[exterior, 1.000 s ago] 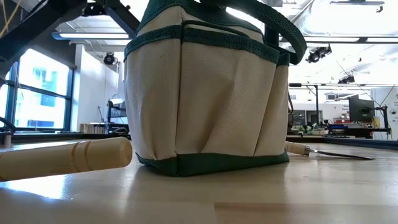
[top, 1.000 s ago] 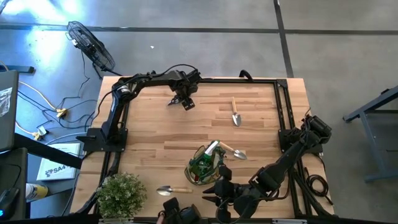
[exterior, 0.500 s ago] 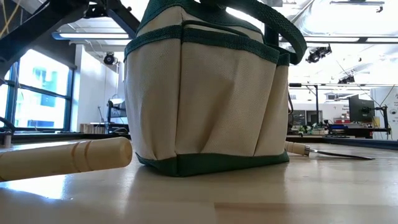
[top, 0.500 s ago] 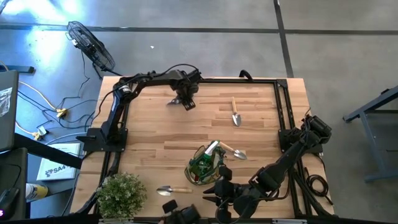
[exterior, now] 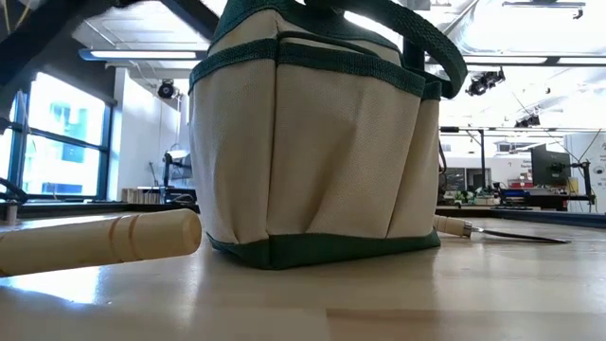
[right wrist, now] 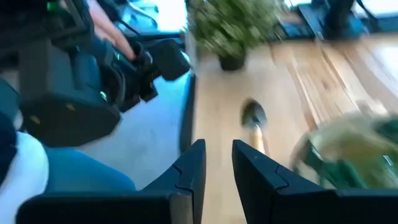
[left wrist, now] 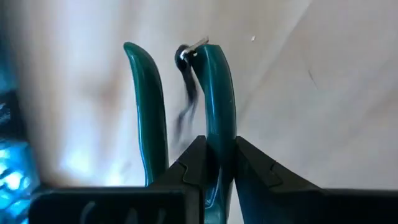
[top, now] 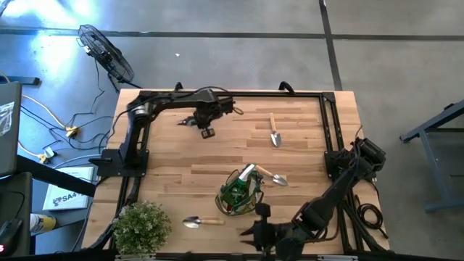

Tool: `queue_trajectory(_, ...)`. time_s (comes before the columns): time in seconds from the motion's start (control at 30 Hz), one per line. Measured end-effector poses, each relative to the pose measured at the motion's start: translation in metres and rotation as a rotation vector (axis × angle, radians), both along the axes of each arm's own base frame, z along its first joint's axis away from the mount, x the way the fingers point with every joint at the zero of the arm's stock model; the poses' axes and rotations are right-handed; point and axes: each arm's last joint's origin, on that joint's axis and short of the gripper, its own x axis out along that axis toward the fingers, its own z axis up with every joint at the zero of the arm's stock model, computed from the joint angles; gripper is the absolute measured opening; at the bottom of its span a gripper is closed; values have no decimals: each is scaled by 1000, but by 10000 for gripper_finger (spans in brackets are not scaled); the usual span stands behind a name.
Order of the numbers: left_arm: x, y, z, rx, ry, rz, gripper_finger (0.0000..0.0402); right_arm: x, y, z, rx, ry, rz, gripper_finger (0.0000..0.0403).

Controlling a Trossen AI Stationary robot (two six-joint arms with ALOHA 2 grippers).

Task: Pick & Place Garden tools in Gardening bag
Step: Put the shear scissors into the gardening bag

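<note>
While the green-handled shears (left wrist: 180,118) are pinched in the left claw (top: 205,125) at the counter's (top: 304,145) far side, carrying to the gardening bag (top: 238,191) is judged next.

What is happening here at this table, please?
The left gripper is shut on one green handle of the pruning shears, near the table's far edge. The gardening bag stands toward the near side with a trowel beside it; two more trowels lie on the table. The right gripper waits near the front edge.
</note>
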Motion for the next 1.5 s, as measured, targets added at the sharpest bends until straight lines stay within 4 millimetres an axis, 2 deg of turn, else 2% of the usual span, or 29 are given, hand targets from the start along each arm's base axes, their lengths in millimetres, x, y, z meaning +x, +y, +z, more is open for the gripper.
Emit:
queue_trajectory(0.13,-21,-45,54,96,54,10,44,-3,16,17,-128,-195,151,69)
queue_trajectory(0.2,-30,-72,81,146,-8,2,44,-9,24,23,-253,-283,211,69)
queue_trajectory(0.27,-49,-104,111,182,-68,8,44,-20,33,26,-366,-330,238,69)
queue_trajectory(0.43,-96,-180,169,176,-463,47,44,-50,52,25,-565,-344,162,69)
queue_trajectory(0.5,-118,-208,186,177,-632,63,44,-63,59,26,-626,-351,104,69)
queue_trajectory(0.57,-135,-232,194,192,-791,71,44,-74,64,27,-670,-355,33,69)
queue_trajectory(0.73,-159,-285,192,204,-1132,9,44,-102,72,27,-706,-352,-166,69)
queue_trajectory(0.9,-156,-329,167,206,-1322,-55,44,-125,77,23,-685,-365,-310,69)
queue_trajectory(1.13,-143,-377,121,158,-1436,-96,44,-137,79,16,-563,-388,-329,69)
queue_trajectory(1.5,-136,-424,84,160,-1486,-133,44,-136,84,12,-328,-347,-213,69)
